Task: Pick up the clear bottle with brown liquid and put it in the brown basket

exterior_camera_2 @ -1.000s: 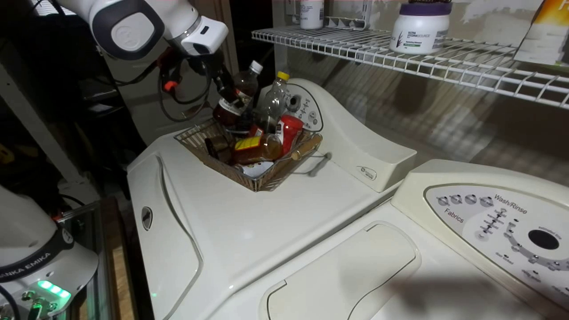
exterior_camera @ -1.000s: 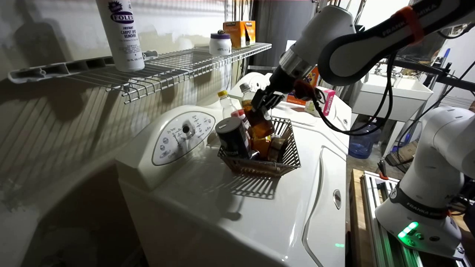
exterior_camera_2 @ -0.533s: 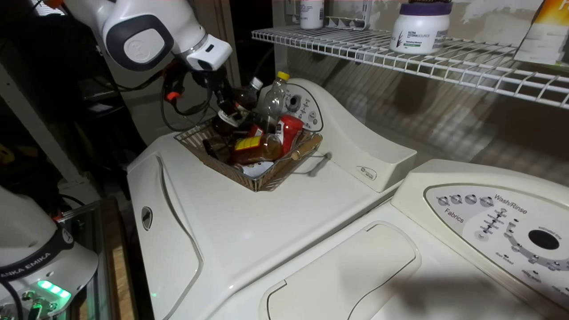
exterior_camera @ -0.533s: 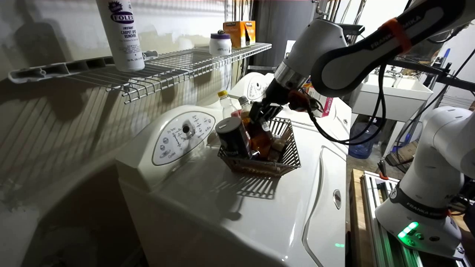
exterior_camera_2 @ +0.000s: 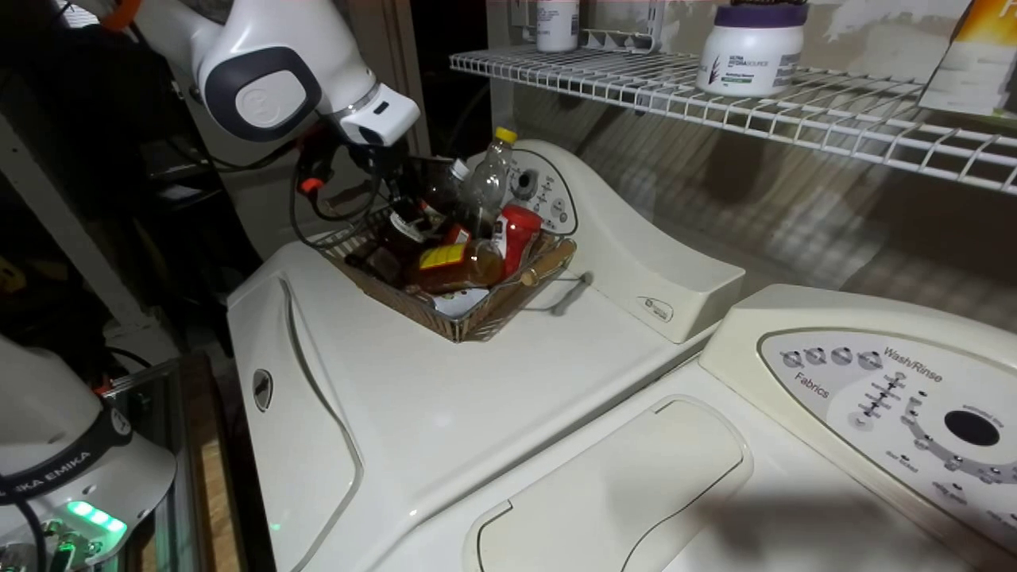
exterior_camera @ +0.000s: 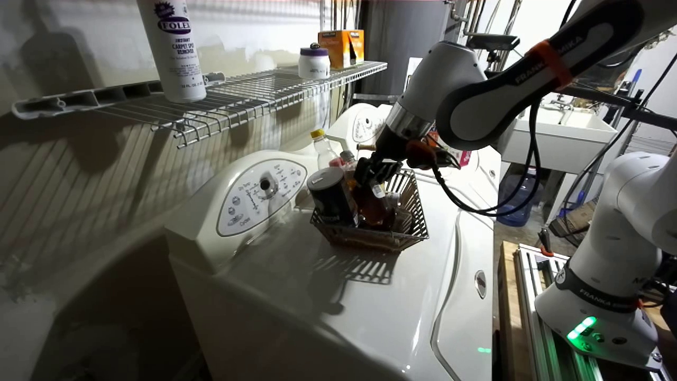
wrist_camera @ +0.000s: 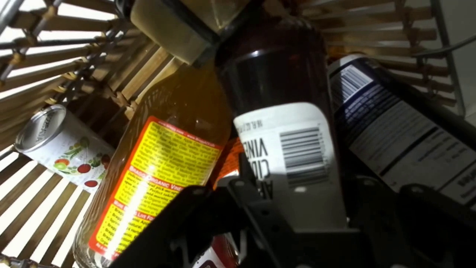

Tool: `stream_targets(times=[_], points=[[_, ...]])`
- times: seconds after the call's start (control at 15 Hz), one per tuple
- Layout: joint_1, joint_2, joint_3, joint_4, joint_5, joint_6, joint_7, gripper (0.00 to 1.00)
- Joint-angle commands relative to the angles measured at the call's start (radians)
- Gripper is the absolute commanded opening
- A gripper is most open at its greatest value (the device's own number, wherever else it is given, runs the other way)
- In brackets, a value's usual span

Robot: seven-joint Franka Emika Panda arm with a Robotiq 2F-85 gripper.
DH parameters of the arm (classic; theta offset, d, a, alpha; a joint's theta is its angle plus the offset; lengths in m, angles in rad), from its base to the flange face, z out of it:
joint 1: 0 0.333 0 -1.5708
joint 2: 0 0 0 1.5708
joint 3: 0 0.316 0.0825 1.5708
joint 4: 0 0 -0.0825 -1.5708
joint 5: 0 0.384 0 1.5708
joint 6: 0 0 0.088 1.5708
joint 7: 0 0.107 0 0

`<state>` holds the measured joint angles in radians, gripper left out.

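The clear bottle of brown liquid (exterior_camera: 374, 210) is tilted, its lower end down among the other things inside the basket. In an exterior view its white cap (exterior_camera_2: 460, 169) leans toward the control panel. In the wrist view the bottle (wrist_camera: 273, 70) looks dark, with a white label. My gripper (exterior_camera: 370, 172) is opening around the bottle's label part, one finger on each side; it also shows in the wrist view (wrist_camera: 303, 178). The brown basket (exterior_camera: 418, 203) stands on the white machine and also shows in an exterior view (exterior_camera_2: 381, 298). Whether the bottle touches the basket's bottom is hidden.
The basket also holds a yellow-labelled amber bottle (wrist_camera: 160, 167), a dark canister (exterior_camera: 330, 196), a yellow-capped clear bottle (exterior_camera: 323, 148), a red container (exterior_camera_2: 518, 236) and a small can (wrist_camera: 63, 143). A wire shelf (exterior_camera: 259, 95) hangs over the machine's back (exterior_camera: 254, 201).
My gripper has moved down with the bottle held. The bottle has sunk lower into the basket, and its cap now sits lower behind the other things.
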<state>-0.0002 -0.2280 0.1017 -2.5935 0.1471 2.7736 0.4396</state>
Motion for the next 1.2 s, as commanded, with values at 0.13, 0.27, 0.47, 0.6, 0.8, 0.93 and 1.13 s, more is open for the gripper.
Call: stream_targets(times=[0.13, 0.27, 0.47, 0.6, 0.8, 0.93, 1.13], points=[[-0.03, -0.009, 0.021, 0.021, -0.046, -0.007, 0.056, 0.95], [-0.037, -0.032, 0.025, 0.025, -0.064, -0.018, 0.062, 1.0], [-0.047, -0.077, 0.032, 0.032, -0.089, -0.046, 0.075, 1.0], [-0.045, -0.115, 0.03, 0.044, -0.08, -0.104, 0.067, 1.0], [-0.057, -0.169, 0.039, 0.071, -0.117, -0.207, 0.057, 1.0], [-0.066, -0.199, 0.047, 0.096, -0.153, -0.271, 0.053, 1.0], [-0.077, -0.233, 0.058, 0.135, -0.184, -0.341, 0.06, 1.0]])
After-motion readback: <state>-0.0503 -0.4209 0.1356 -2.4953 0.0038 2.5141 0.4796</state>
